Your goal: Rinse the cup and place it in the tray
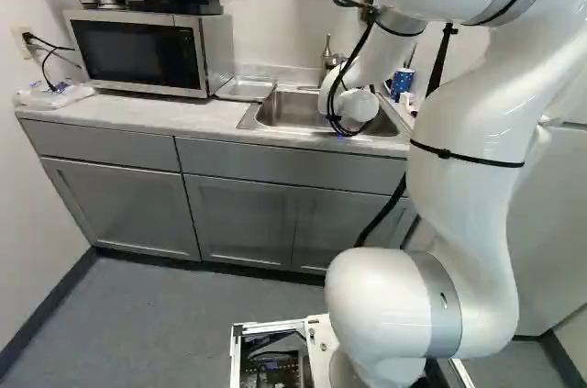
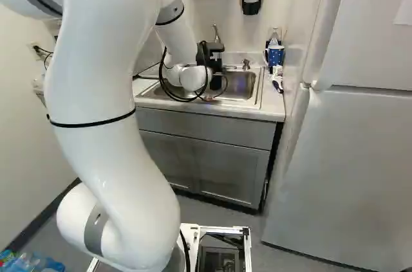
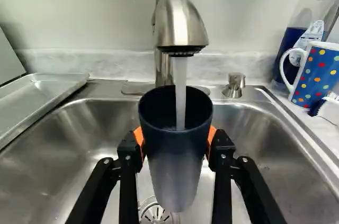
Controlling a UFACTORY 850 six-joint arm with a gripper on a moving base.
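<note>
Wrist view: gripper [image 3: 176, 144] closed on the cup [image 3: 179, 168], orange pads at both sides. Cup held over the sink [image 3: 69, 144], under the faucet [image 3: 180, 25]; water [image 3: 180, 91] running into it.

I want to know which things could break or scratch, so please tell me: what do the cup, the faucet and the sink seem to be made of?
Cup: perhaps coated metal, possibly plastic; smooth, dark fading to grey, no seam visible.
Faucet: metal, probably brushed nickel or steel, from its soft streaky shine.
Sink: likely stainless steel, satin, with blurred reflections.
</note>
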